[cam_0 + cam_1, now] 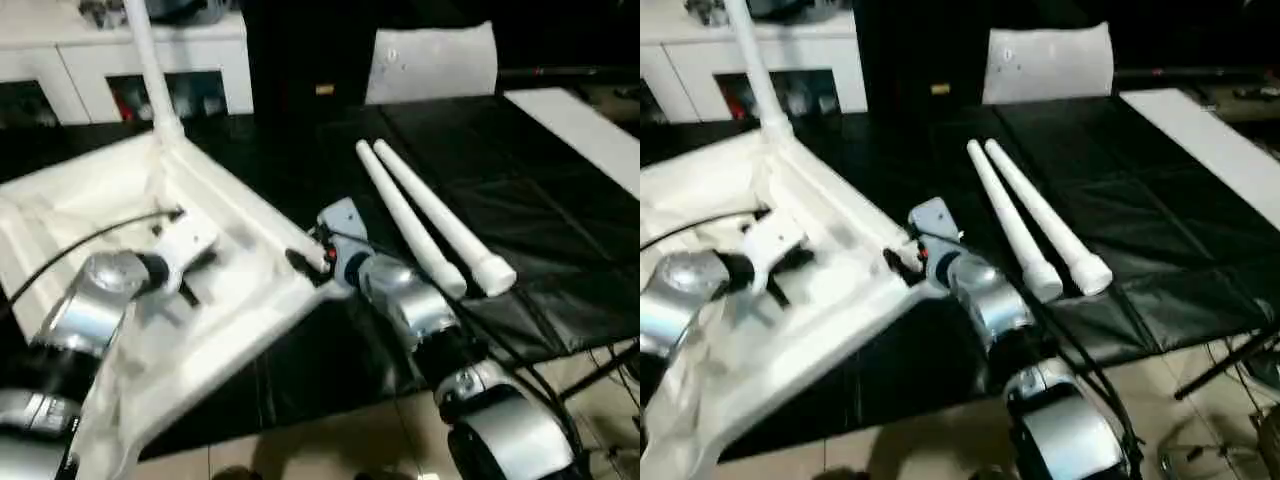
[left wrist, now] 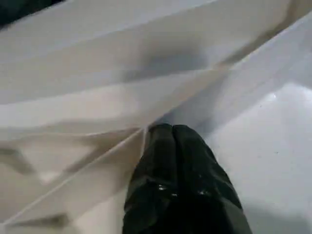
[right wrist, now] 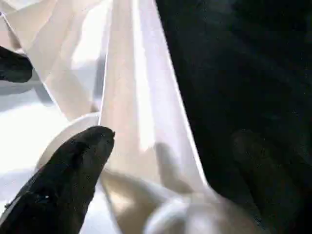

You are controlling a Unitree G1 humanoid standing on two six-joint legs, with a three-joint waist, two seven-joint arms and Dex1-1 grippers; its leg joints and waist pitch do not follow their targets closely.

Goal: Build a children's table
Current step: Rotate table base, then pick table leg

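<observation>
The upturned white plastic table top (image 1: 215, 300) shows moulded ribs; the left gripper (image 2: 173, 134) is closed inside, the right gripper (image 1: 305, 262) gapes at its rim, and two tapered legs (image 1: 430, 225) lie nearby.

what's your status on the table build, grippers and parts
Left gripper shut, over the ribbed underside of the table top. Right gripper open at the top's rim. One leg standing in a corner socket, two loose legs on the black mat.

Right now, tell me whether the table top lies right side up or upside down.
Upside down. The table top shows its ribbed underside, and one leg already stands up from its far corner. Two more legs lie loose on the black mat beside it.
</observation>
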